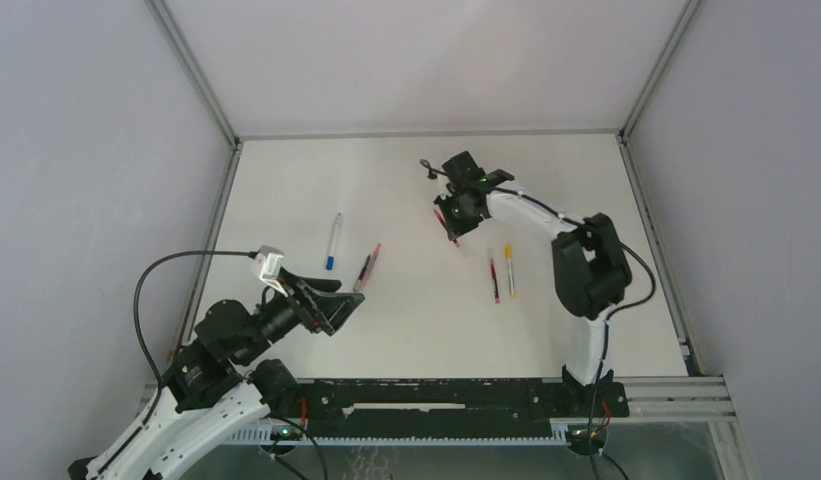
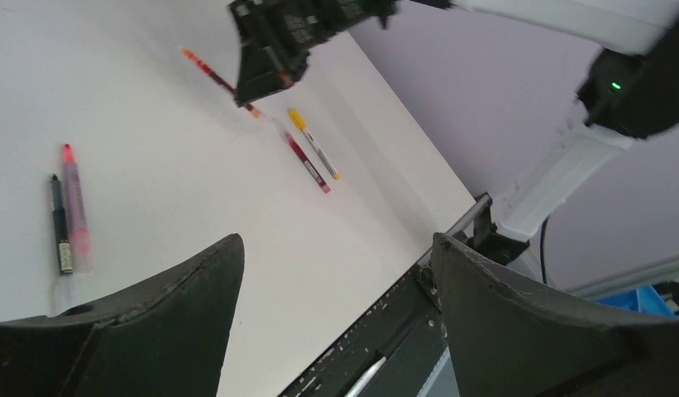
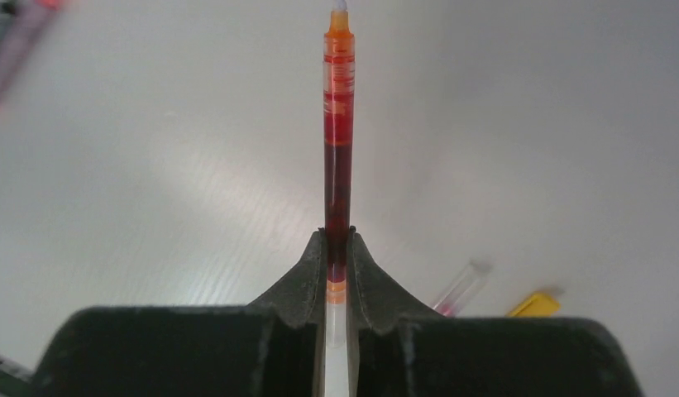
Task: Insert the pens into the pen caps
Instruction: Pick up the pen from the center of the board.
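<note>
Your right hand (image 3: 338, 248) is clamped on the orange-tipped pen (image 3: 338, 124); its two fingers (image 3: 303, 281) pinch the barrel near one end, and the rest of the pen, dark red inside with an orange collar and a pale tip, sticks straight out ahead of the hand over the bench (image 1: 416, 170); you cannot tell from these views whether the far tip touches the surface. That hand sits toward the back middle of the bench. Your left hand (image 2: 336, 281) hangs with its fingers spread wide and nothing between them, high over the near left part of the bench. Just ahead of it the pink pen (image 2: 74, 207) and the black pen (image 2: 59, 223) lie side by side, almost touching; the blue pen (image 1: 333, 242) lies a little farther left of that pair, apart from them. Over on the right, near your right arm, the dark red pen (image 1: 494, 277) and the yellow pen (image 1: 509, 270) lie close and roughly parallel, the yellow one on the outer side; whether any of these pens wears its cap is too small to tell.
</note>
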